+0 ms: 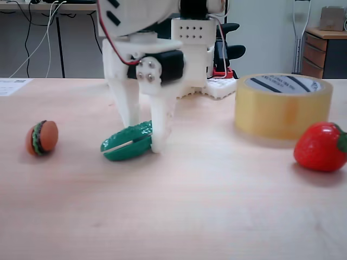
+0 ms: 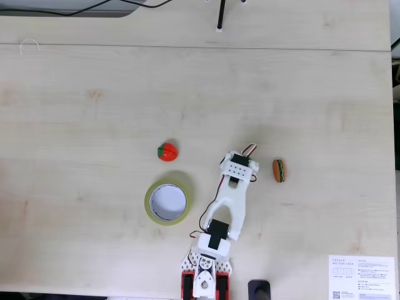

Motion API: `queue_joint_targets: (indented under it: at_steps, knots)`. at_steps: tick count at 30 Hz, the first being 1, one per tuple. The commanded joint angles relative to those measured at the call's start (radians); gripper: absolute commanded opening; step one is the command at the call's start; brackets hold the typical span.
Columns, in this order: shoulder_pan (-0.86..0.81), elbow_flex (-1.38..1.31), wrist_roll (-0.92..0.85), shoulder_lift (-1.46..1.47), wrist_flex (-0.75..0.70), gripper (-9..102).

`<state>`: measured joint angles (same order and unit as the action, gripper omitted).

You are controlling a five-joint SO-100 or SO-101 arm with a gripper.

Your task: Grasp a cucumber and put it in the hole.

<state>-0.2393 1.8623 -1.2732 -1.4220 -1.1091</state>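
The teal-green cucumber lies on the wooden table, its left end on the surface and its right end between my white fingers. My gripper comes down from above, one finger behind the cucumber and one in front, shut on it. In the top-down fixed view the gripper covers the cucumber. The yellowish tape roll stands to the right with its hole facing up; from above, the tape roll sits left of the arm.
A red strawberry rests in front of the roll at the right, and from above the strawberry lies just beyond the roll. A tiny burger lies on the gripper's other side. A printed sheet lies near the table edge.
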Motion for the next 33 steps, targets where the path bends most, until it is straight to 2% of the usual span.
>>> queue_joint_targets:
  at_steps: [1, 17, 25, 33]
  knots:
    - [-0.003, -0.02, -0.044, 0.0, -0.037, 6]
    - [0.014, -0.023, -0.044, -0.172, -0.043, 5]
    - [0.038, -0.023, -0.044, -0.325, -0.138, 6]
    - [0.158, -0.008, -0.044, -0.497, -0.264, 5]
